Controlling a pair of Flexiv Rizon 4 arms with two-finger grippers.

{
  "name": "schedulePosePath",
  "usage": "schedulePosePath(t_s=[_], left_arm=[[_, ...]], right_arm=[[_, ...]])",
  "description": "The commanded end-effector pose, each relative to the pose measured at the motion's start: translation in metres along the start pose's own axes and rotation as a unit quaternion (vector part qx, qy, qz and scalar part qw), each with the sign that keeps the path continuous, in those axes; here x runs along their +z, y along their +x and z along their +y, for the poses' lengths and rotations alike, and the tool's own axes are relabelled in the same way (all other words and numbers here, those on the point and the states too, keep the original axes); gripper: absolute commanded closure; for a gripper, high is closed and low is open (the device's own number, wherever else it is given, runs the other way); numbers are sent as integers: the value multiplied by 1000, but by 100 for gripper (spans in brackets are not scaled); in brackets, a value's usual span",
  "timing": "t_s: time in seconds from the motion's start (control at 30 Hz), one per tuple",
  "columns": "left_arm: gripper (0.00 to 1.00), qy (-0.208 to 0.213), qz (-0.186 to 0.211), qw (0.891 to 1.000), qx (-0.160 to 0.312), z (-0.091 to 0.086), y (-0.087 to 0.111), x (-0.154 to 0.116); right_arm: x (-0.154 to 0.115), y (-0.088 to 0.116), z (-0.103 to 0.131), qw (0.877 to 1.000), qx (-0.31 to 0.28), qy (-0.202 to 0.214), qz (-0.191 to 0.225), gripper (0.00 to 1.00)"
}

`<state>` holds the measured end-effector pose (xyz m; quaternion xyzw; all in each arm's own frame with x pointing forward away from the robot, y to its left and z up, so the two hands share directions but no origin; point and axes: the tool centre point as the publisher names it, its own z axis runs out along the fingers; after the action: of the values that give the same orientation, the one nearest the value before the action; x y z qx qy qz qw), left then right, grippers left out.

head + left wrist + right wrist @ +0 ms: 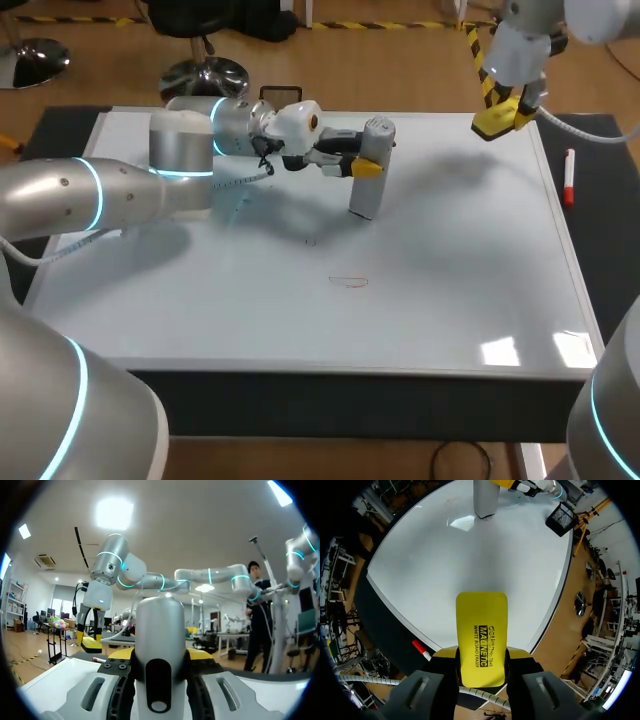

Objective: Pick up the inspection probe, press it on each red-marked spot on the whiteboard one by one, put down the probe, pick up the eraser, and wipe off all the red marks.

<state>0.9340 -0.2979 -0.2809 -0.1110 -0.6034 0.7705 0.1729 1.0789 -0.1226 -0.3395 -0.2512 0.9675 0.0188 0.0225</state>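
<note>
Left hand [366, 167] clamps probe [363, 200] at whiteboard [450, 300] centre; right hand [508, 112] holds eraser [481, 635] above far right corner.

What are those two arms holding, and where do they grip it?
Left gripper: the grey probe, clamped around its upper half. Right gripper: the yellow eraser, held by one end.

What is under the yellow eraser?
The eraser, held in the right gripper, hangs above the whiteboard near its far right corner. A red-capped marker shows beside it; the eraser covers what lies directly below.
</note>
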Motion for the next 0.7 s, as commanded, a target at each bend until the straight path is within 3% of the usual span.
schedulePosePath(t_s=[0.03,0.7], left_arm=[[100,-7,-5,1000,4,-1,0,0],[100,-25,-23,999,-5,14,-5,-9]], right_arm=[[-1,-1,-1,1000,-1,1,2,100],[-1,-1,-1,1000,-1,1,2,100]])
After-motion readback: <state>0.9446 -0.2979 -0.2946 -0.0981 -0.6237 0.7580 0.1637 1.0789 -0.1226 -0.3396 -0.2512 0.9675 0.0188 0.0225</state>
